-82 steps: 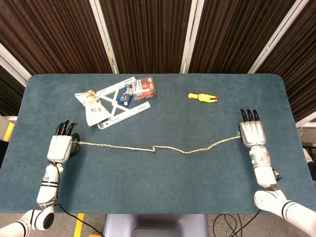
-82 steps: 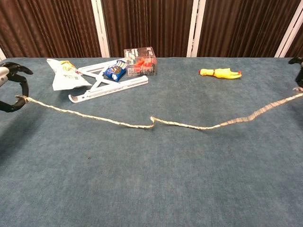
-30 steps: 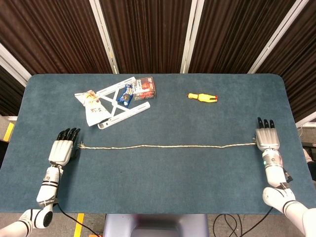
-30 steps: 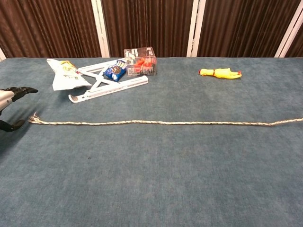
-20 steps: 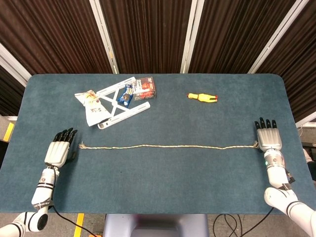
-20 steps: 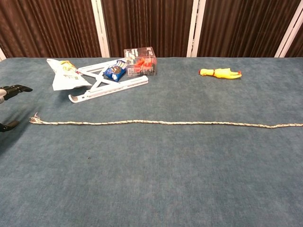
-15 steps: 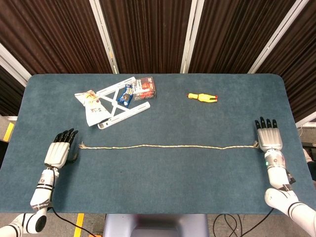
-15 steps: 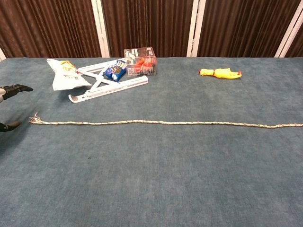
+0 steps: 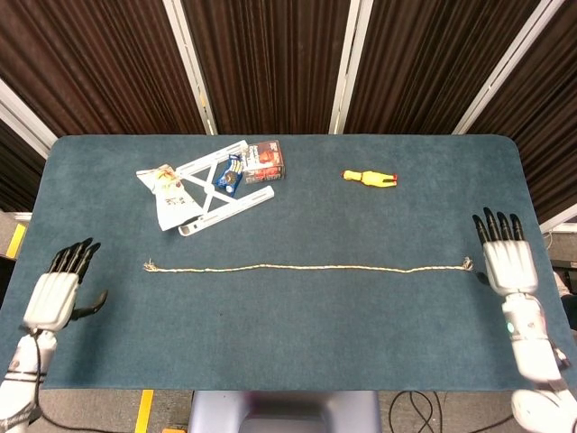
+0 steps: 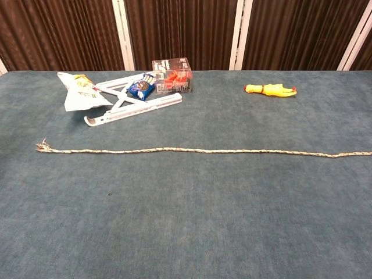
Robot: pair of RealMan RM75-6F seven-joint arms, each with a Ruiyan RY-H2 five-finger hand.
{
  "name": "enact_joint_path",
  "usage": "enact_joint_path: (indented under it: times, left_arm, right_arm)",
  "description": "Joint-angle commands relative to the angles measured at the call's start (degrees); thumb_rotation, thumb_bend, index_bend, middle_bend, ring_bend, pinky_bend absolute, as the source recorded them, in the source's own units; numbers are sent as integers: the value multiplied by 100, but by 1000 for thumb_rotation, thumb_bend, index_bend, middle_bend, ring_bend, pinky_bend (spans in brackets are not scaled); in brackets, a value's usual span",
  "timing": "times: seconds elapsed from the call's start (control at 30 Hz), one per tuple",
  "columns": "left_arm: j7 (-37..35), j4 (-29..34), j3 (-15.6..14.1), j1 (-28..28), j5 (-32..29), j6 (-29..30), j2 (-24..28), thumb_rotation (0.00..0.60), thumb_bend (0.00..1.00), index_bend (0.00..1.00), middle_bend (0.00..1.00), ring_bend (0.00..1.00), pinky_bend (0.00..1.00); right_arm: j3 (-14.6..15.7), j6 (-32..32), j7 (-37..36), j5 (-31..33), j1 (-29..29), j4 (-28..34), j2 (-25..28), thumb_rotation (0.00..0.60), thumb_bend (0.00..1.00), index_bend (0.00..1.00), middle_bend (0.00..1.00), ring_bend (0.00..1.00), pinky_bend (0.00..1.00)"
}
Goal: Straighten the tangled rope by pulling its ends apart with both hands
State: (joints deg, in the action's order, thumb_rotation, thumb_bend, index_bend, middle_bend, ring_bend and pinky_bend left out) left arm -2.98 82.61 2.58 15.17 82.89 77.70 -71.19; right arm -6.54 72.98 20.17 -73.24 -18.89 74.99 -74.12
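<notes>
A thin pale rope [image 9: 306,267] lies almost straight across the blue table, from a frayed end [image 9: 150,266] on the left to an end [image 9: 466,263] on the right; the chest view shows the rope [image 10: 197,150] as well. My left hand [image 9: 56,296] is off to the left of the rope, apart from it, fingers spread and holding nothing. My right hand [image 9: 508,263] sits just right of the rope's right end, fingers extended and holding nothing. Neither hand appears in the chest view.
At the back left lie a white folding rack [image 9: 216,188], a snack bag [image 9: 168,194], a small blue packet [image 9: 229,175] and a clear box with red contents [image 9: 267,161]. A yellow rubber chicken [image 9: 370,178] lies at the back right. The table edge [image 9: 270,388] runs along the front.
Both hands let go of the rope ends and drew outward and back toward me. The left hand left the chest view. The rope stayed straight where it was laid.
</notes>
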Motion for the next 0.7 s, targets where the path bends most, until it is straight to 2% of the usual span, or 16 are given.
enact_joint_path:
  times: [0.03,0.1,0.2,0.3,0.7]
  left_arm:
    - [-98,142,-328,-620,541,983,135,517,378,0,0,0,88]
    - [-179,13,-416,-906,730,1488,55,520,379,0,0,0,79]
    - [-306,-128,-621,-1277,913,1933,12,534,381,0,0,0,72]
    - [-135,-156,-837,-1420,1119,1984,172,556,378,0,0,0,66]
    - [88,-83,-707,-1444,1066,1798,259,569,379,0,0,0,56]
  right_arm:
    - [546,1266,-339,-1019,809,822,441,600,157,0,0,0,0]
    - [690,1581,-459,-1180,1068,1004,496,600,157,0,0,0,0]
    - [851,1820,-482,-1297,1341,1103,534,600,157,0,0,0,0]
    - [995,1921,-310,-1547,1452,1233,645,600,157,0,0,0,0]
    - [852,1768,-473,-1487,1538,1361,801,600,157,0,0,0,0]
